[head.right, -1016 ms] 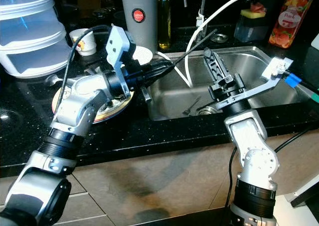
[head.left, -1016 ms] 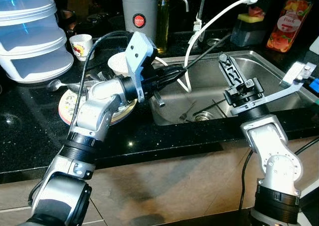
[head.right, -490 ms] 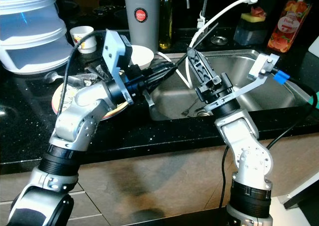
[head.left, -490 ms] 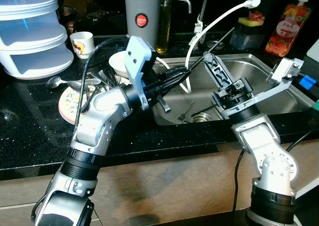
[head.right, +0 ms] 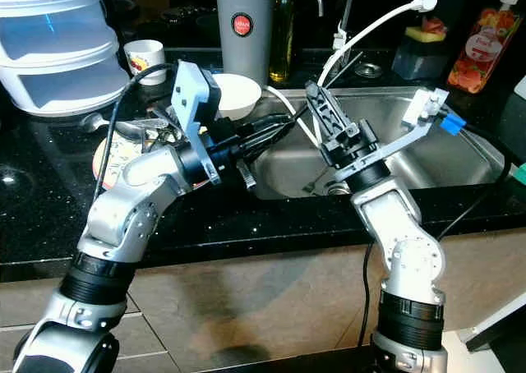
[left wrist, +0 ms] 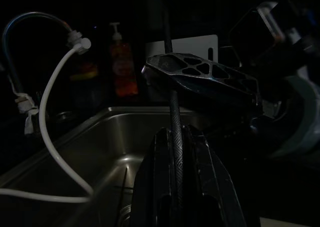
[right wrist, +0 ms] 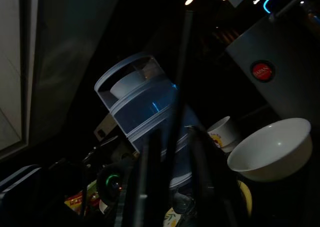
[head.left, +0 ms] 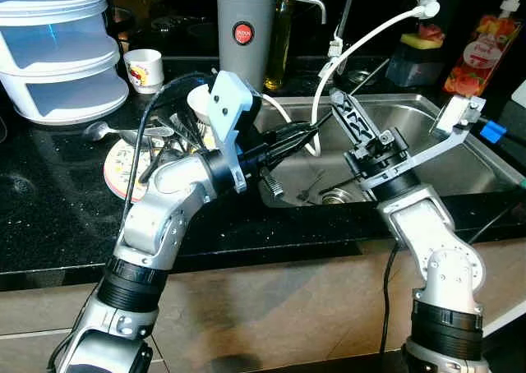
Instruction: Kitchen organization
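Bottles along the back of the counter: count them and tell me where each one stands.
2. An orange soap bottle stands at the far right behind the sink. An oil bottle stands just right of the grey canister. More may be hidden in the dark behind.

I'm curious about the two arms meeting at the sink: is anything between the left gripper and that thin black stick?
Nothing visible. The left gripper is already shut on the stick, above the sink.
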`<state>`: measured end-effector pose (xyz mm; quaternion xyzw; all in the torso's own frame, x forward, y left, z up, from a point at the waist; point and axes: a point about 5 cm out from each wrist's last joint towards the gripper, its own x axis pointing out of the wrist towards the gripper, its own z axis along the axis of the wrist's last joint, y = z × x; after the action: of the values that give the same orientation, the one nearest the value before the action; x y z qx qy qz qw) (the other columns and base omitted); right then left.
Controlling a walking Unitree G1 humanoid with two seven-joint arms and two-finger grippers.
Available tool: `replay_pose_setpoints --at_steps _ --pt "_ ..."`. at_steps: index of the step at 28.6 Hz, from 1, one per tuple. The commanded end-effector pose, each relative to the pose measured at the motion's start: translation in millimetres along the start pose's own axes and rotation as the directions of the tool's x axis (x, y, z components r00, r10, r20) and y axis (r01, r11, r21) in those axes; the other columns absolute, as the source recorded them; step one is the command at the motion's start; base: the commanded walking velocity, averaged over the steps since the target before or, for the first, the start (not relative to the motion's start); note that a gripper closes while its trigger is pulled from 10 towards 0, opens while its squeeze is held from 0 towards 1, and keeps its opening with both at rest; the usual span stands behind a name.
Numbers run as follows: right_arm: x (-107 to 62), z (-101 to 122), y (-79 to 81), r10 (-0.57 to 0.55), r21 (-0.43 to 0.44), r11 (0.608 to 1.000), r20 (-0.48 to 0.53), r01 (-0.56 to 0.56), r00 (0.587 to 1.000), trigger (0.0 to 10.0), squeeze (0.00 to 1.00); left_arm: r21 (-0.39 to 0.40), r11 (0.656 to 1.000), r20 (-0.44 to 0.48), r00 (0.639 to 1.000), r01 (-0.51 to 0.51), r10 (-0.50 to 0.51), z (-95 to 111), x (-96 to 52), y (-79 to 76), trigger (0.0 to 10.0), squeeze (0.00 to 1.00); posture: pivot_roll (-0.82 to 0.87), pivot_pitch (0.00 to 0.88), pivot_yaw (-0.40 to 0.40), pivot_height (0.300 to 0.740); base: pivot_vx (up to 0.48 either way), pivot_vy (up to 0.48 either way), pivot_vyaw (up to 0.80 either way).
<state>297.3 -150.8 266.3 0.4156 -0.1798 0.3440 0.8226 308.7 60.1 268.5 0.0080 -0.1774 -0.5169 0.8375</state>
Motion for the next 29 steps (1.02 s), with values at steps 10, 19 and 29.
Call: replay_pose_setpoints --at_steps 10,19,29 --pt "3.9 -0.7 -9.8 -0.056 -0.053 0.997 -0.016 0.055 0.998 0.0 0.0 -0.035 0.99 0.03 0.99 -0.135 0.136 2.0 3.1 9.8 10.0 1.0 0.04 0.0 -0.076 0.74 0.0 0.0 0.0" --pt "12.6 -8.8 -37.4 -0.284 -0.346 0.901 -0.014 0.262 0.959 10.0 0.0 -0.117 0.968 0.152 0.959 -0.221 0.238 24.1 -6.4 26.2 10.0 0.0 0.05 0.0 -0.068 0.74 0.0 0.0 0.0" --pt "38.0 2.8 -82.0 -0.512 -0.527 0.667 0.189 0.527 0.838 10.0 1.0 0.088 0.826 -0.185 0.805 -0.557 0.563 -7.1 -30.5 65.3 10.0 0.0 0.08 0.0 -0.065 0.74 0.0 0.0 0.0"
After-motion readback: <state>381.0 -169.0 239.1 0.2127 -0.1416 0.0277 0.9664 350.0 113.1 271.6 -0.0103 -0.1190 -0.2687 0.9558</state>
